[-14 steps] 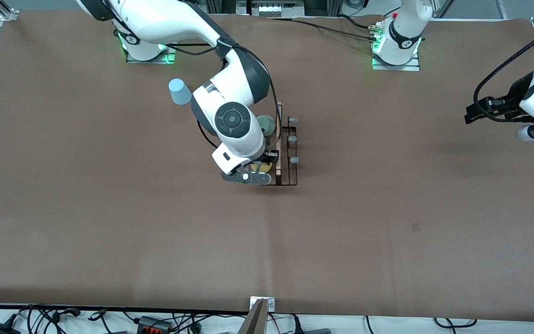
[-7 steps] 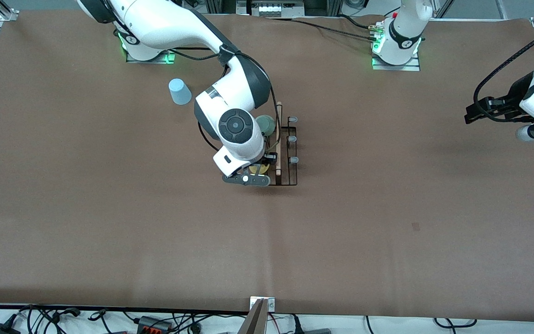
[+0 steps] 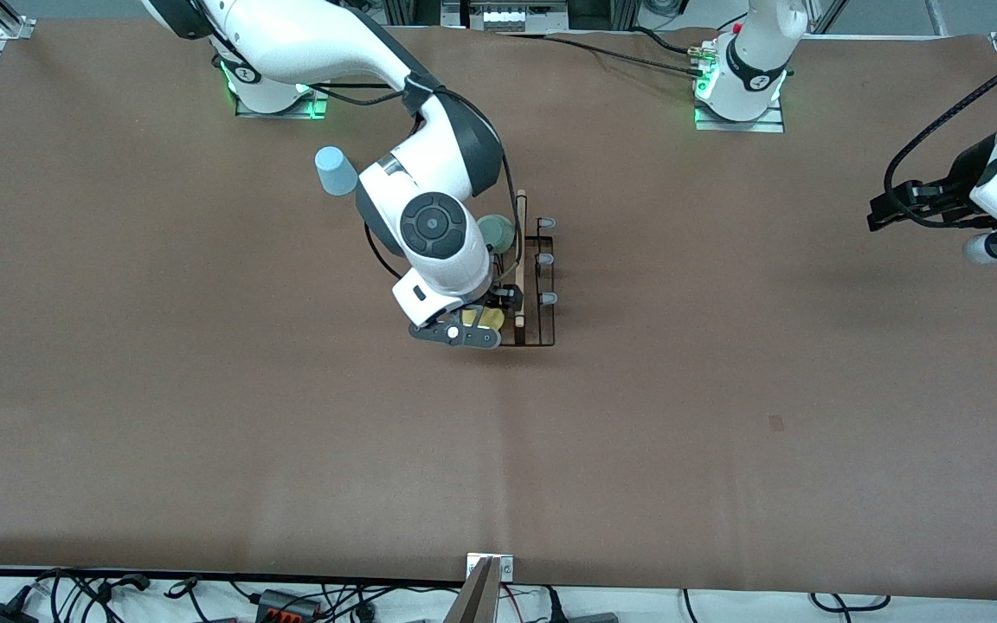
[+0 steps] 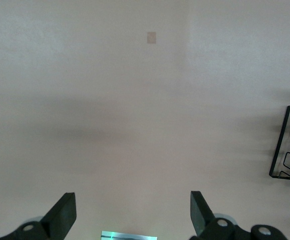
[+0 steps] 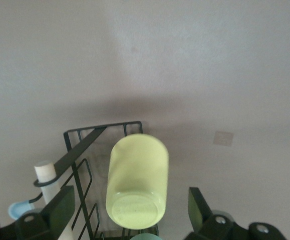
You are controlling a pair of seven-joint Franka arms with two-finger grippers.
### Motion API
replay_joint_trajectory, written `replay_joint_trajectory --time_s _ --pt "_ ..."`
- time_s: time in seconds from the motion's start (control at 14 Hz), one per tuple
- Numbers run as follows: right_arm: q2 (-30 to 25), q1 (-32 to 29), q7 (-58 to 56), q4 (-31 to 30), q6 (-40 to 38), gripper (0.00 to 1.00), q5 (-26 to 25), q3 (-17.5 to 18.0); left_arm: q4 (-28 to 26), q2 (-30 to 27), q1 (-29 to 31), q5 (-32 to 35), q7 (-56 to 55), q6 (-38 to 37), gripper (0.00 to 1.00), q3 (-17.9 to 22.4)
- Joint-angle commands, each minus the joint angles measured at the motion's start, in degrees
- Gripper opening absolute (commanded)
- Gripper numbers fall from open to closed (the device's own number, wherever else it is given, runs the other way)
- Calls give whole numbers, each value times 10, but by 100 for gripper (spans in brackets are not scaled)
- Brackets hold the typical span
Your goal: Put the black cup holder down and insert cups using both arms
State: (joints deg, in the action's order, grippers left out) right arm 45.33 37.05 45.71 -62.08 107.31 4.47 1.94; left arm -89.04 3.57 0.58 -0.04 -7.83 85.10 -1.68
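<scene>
The black cup holder [image 3: 540, 298] stands mid-table, its wooden rod [image 3: 520, 260] on top. A mint green cup [image 3: 496, 232] and a yellow cup [image 3: 477, 318] sit upturned on its prongs on the side toward the right arm's end. In the right wrist view the yellow cup [image 5: 137, 182] stands between the spread fingers [image 5: 59, 207], untouched. My right gripper [image 5: 129, 210] is open around it, just over the holder [image 5: 79, 150]. A light blue cup [image 3: 336, 170] stands upside down on the table, farther from the camera. My left gripper [image 3: 881, 212] waits open and empty.
The left wrist view shows the open left gripper [image 4: 132, 205] over bare brown table, with an end of the holder [image 4: 287, 145] at the edge. Three bare grey-tipped prongs [image 3: 543, 260] stand on the holder's side toward the left arm's end. Cables lie along the table's near edge.
My right gripper has shifted slightly toward the right arm's end, so more of the yellow cup shows on the holder. The left arm has not moved.
</scene>
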Motion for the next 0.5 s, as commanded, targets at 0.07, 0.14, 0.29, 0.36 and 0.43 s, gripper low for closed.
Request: replay_joint_trajectory --time_s 0.07,0.14,0.29,0.36,0.43 --pt "-52 -36 3 -4 -24 100 -7 -7 -9 -12 -1 -10 -4 -4 100 0" --pt "-61 -56 -11 -4 -37 100 -10 -6 -10 -12 -1 -10 -4 -4 100 0" --pt "-82 -86 -71 -4 -60 100 -37 -6 -9 -12 -1 -10 -4 -4 100 0" --pt "-90 -103 -91 -4 -75 100 -45 -6 -9 -12 -1 -10 -4 -4 100 0" --pt "-100 -124 -108 -4 -85 100 -46 -6 -10 -11 -1 -10 -4 -4 100 0"
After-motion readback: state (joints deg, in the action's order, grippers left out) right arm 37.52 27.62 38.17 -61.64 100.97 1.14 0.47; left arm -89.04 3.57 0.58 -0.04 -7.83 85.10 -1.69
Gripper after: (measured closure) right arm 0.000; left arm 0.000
